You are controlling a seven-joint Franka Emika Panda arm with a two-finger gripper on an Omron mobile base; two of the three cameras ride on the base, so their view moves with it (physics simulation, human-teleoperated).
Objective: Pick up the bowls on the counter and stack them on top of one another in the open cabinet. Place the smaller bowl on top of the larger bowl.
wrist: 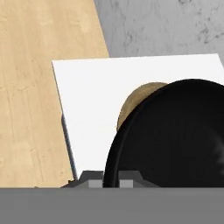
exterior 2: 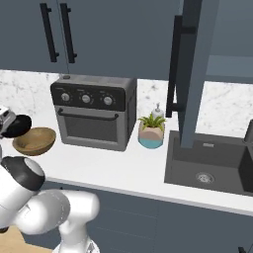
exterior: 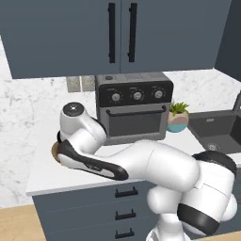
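Observation:
The smaller glossy black bowl (wrist: 175, 135) looms close in the hand view, its rim running down between my fingertips. My gripper (wrist: 111, 178) is shut on that rim. In the right base view the black bowl (exterior 2: 19, 125) hangs just above the counter (exterior 2: 108, 168) at the far left, with my gripper (exterior 2: 4, 121) at the picture's edge. The larger brown wooden bowl (exterior 2: 34, 141) rests on the counter right below and beside it; a sliver of the wooden bowl (exterior: 54, 150) peeks out behind my arm. The open cabinet (exterior 2: 230, 59) is at the upper right.
A black toaster oven (exterior 2: 94, 111) stands on the counter right of the bowls. Past it sit a teal plant pot (exterior 2: 150, 133) and a dark sink (exterior 2: 212, 163). The open cabinet's door (exterior 2: 190, 74) juts out over the sink. A closed cabinet with two bar handles (exterior: 121, 32) hangs above the oven.

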